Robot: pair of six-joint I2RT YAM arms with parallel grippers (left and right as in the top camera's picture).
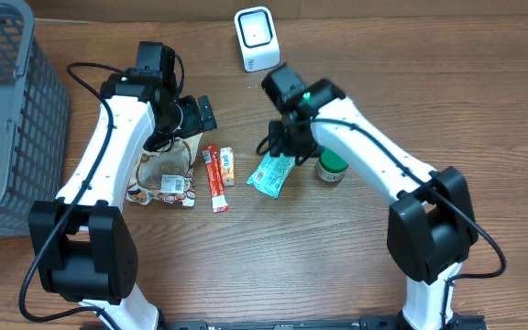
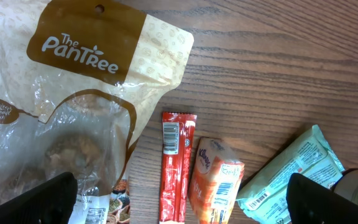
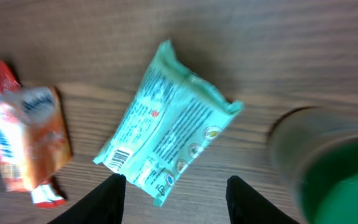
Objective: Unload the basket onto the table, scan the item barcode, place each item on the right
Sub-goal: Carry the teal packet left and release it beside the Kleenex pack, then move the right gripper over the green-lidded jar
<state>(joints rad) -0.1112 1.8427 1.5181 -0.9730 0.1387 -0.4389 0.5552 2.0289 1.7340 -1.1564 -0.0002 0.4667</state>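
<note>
Right, big to small. One surface [image 1: 319,275], wood, carries everything. One basket [image 1: 7,110], grey, far on my left, not in play. One bag [image 1: 165,170], brown and clear, flat beside my left arm. One scanner [image 1: 257,38], white, at the far edge between the two arms. One pack [image 1: 271,174], mint green, flat near the middle; I take that as the item. One jar [image 1: 331,168], green lid, just beside the pack on its right. One tissue pack [image 1: 228,166], orange, and one stick [image 1: 214,179], red, lie side by side between bag and pack.

Key relation: the pack lies just ahead of my right hand [image 3: 178,193]. Its long axis runs diagonally in the wrist view, near-left to far-right, so it's skewed to the line between my fingers. The barcode [image 3: 120,157] is face up at the near-left end.

Right hand is half parted, with nothing clamped and no contact I can see. That frame is blurred, so take it loosely. Left hand [image 2: 179,196] is spread wide and empty, hanging over the stick and tissue pack, with the pack off to its right.

The right arm is nearer. My call: the right hand takes the pack, wrist turned to square up across the short axis, then carries it up to the scanner, barcode leading. Watch the jar, which crowds the finger on that side.
</note>
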